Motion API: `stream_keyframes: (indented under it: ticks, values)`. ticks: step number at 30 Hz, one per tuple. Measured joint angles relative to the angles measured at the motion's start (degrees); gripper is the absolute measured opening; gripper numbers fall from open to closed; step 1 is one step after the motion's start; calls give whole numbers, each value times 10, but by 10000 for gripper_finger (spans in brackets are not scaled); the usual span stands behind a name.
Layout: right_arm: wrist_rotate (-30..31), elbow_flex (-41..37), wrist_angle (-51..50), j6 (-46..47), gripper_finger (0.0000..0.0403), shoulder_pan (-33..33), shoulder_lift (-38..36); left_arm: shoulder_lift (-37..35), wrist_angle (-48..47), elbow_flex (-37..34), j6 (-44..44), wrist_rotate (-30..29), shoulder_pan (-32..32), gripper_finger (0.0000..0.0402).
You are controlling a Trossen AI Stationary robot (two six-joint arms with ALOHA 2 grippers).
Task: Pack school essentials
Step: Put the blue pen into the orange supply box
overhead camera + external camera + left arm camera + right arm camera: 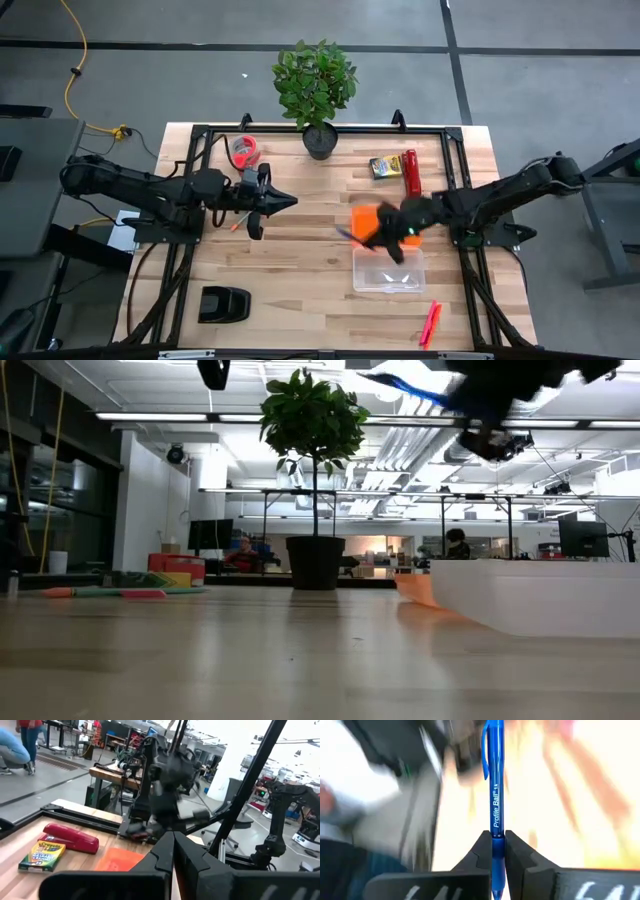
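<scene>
My right gripper point(385, 237) hovers over the table's middle, above the orange lid point(364, 222) and the clear container point(388, 272), and is shut on a thin blue pen point(498, 795). In the low view the pen point(405, 384) shows high above the table. My left gripper point(283, 203) is shut on nothing, raised over the table's left half; an orange marker point(240, 222) lies below it. A yellow-and-green crayon box point(384, 166) lies flat near the far edge. Pink markers point(431, 322) lie by the near edge. The eraser is not seen. My right gripper pinches the blue pen between its two fingers on the barrel's lower part point(498, 839), well away from the clip end point(489, 740). The pen runs along the fingers and sticks out beyond their tips. It is lifted clear of the table, pointing toward the table's left point(344, 235).
A potted plant point(318, 95) stands at the far edge, a red tape roll point(245, 150) to its left. A red stapler point(411, 172) lies beside the crayon box. A black object point(223, 303) sits near the left near corner. People are in the room behind.
</scene>
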Motion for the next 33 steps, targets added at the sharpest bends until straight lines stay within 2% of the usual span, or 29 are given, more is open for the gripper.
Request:
stream_keyframes:
  ticks: [6, 11, 24, 33]
  values:
    - [-21, 5, -164, 67, 0, 99, 3, 0, -7, 0, 5, -2, 0, 0]
    - [4, 5, -230, 90, 0, 151, 14, 0, -7, 0, 10, -2, 0, 0]
    - [19, 5, -206, 47, 0, 163, 131, 0, -6, 0, 11, -19, 0, 0]
    - [1, 5, -159, 46, 0, 165, 171, 0, -6, 0, 10, -20, 0, 0]
